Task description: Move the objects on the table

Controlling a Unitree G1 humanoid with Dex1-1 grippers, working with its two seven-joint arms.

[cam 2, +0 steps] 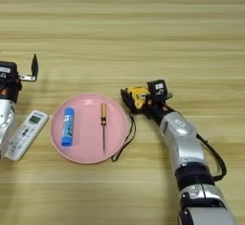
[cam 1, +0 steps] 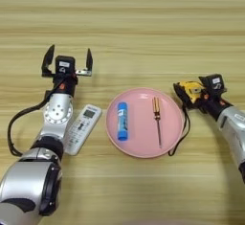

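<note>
A yellow-black tape measure (cam 1: 190,92) sits just off the right rim of the pink plate, and my right gripper (cam 2: 134,98) is open at it. Its black strap (cam 1: 181,133) loops down along the plate's edge onto the table (cam 1: 143,28). A slim white remote control (cam 1: 83,128) lies on the table left of the plate, partly beside my left forearm. My left gripper (cam 1: 67,61) is open above and behind the remote, its two black fingers spread wide with nothing between them.
A round pink plate (cam 1: 144,145) in the middle holds a blue glue stick (cam 1: 122,120) and a wooden-handled screwdriver (cam 1: 157,118). My left arm runs down the lower left, my right arm down the right side.
</note>
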